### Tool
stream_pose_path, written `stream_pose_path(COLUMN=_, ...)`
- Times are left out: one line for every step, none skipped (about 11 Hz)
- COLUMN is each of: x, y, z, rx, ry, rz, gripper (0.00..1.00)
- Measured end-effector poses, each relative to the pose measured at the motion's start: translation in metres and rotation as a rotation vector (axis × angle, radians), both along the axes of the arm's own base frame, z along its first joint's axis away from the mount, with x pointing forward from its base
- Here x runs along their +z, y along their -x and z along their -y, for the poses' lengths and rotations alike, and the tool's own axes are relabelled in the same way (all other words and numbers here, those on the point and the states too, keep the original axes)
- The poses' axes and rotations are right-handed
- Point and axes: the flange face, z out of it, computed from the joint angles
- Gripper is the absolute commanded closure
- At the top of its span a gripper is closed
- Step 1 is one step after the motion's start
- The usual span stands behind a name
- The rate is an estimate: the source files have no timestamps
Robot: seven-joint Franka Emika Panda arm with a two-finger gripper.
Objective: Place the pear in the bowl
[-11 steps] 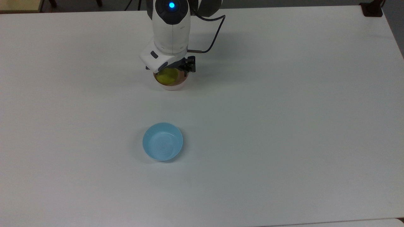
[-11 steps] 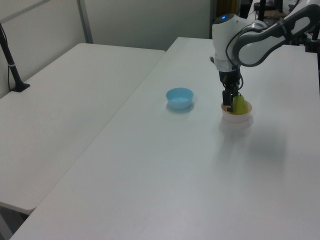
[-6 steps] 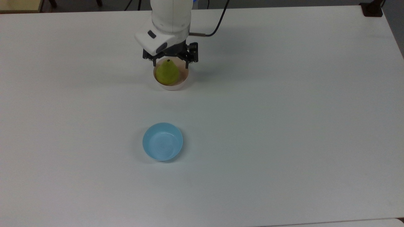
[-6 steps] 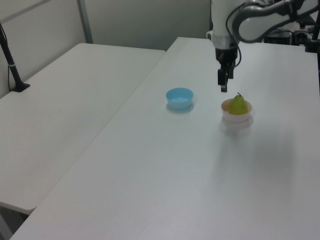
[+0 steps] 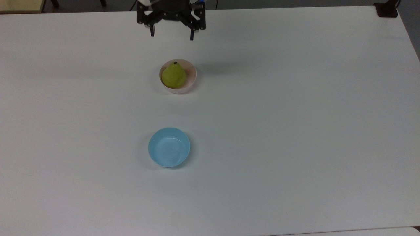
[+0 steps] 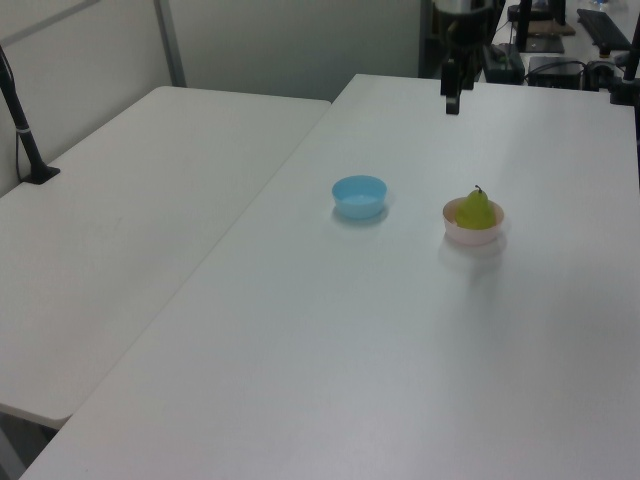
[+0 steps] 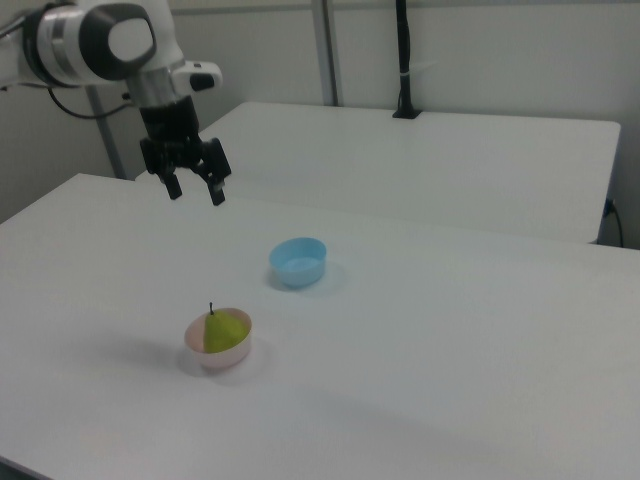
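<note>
The yellow-green pear [image 5: 174,76] [image 6: 477,209] [image 7: 225,330] stands upright inside the pale pink bowl [image 5: 191,82] [image 6: 470,235] [image 7: 205,356], its dark stem tip pointing up. My gripper [image 5: 171,35] [image 6: 452,102] [image 7: 195,190] hangs well above the table and clear of the bowl, near the top view's upper edge. It is open, with its two black fingers spread wide and nothing between them.
A light blue bowl [image 5: 169,147] [image 6: 359,196] [image 7: 298,262] sits by itself on the white table [image 5: 295,114], nearer the top view's lower edge than the pink bowl. A second white table [image 6: 130,220] adjoins on the left view's left.
The gripper let go of the pear, which stays standing in the pink bowl. The arm then rose.
</note>
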Motion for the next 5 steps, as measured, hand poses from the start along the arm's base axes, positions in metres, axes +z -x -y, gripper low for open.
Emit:
stream_pose_path(x=0.016, y=0.007, z=0.002, rx=-0.005, ry=-0.004, rz=0.01, gripper=0.0)
stream_pose_path(x=0.026, y=0.015, z=0.005, rx=-0.009, ry=-0.005, rz=0.008, gripper=0.0)
stream_pose_path(x=0.033, y=0.022, z=0.007, rx=-0.001, ry=-0.006, rz=-0.001, gripper=0.0)
stream_pose_path(x=0.036, y=0.026, z=0.008, rx=0.002, ry=-0.006, rz=-0.007, gripper=0.0)
stream_pose_path(x=0.037, y=0.027, z=0.01, rx=0.001, ry=-0.005, rz=-0.011, gripper=0.0)
